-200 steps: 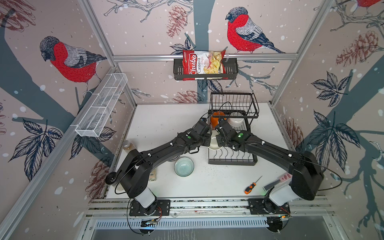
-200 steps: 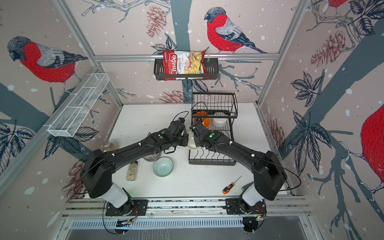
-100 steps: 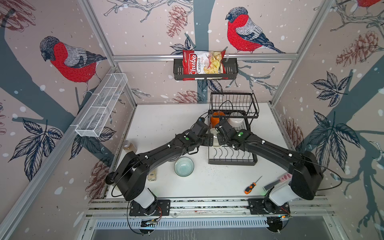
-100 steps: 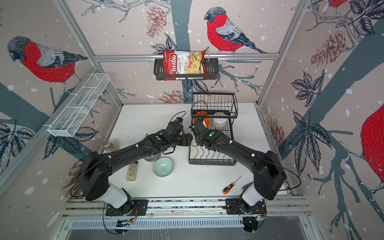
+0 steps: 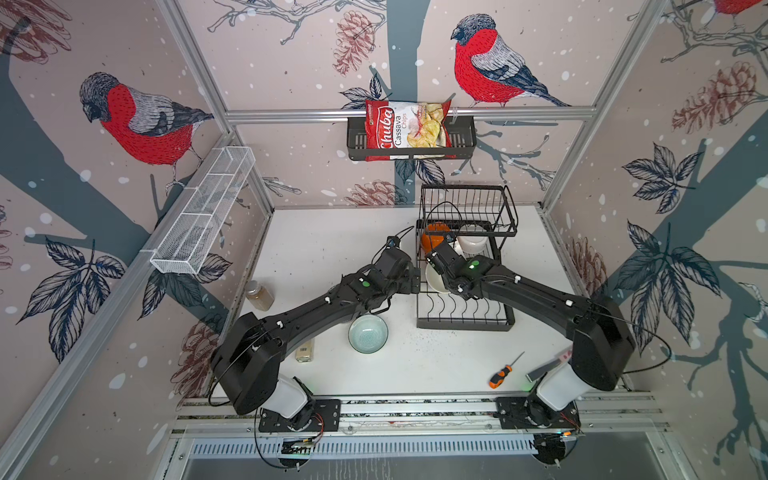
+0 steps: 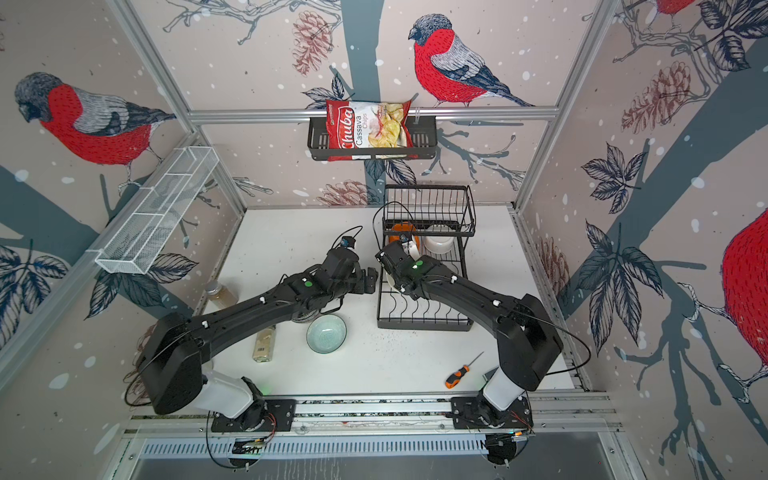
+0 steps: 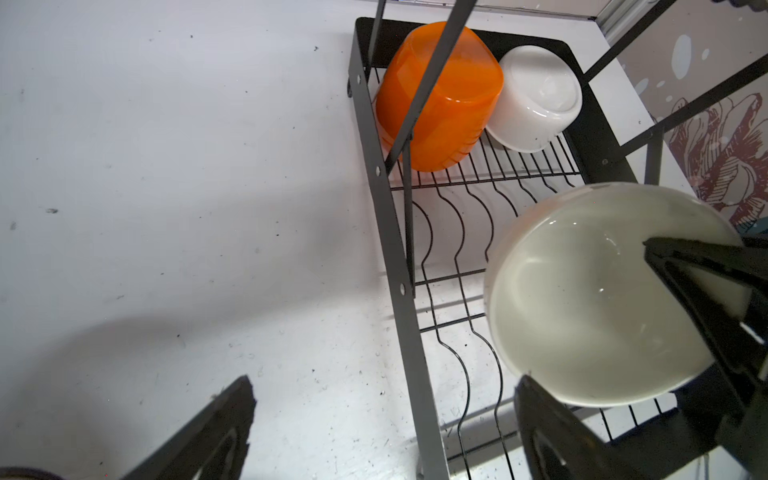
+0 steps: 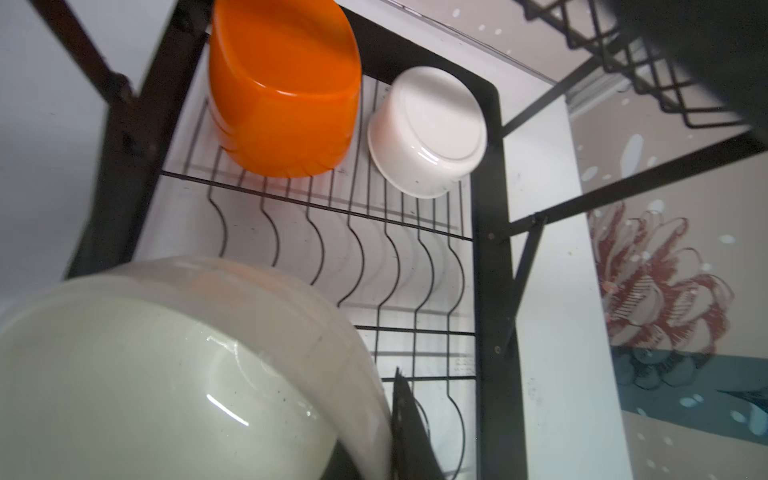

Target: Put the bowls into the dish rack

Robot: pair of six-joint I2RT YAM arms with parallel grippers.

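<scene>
White tabletop (image 5: 332, 249): right gripper (image 5: 435, 262) clamps cream bowl (image 7: 582, 299) by rim, dish rack (image 7: 390, 232) slots directly below fingers (image 7: 706, 282); left gripper (image 7: 384, 386) gapes empty beside rack.

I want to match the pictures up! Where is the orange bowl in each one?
In a top view: orange bowl in the dish rack's far left corner.
In a top view: same far left corner, partly behind wires.
Left wrist view: in the rack's corner, a slanted bar crossing it.
Right wrist view: in the rack's corner, in plain sight.
Shared landmark: the white bowl right beside it.
</scene>
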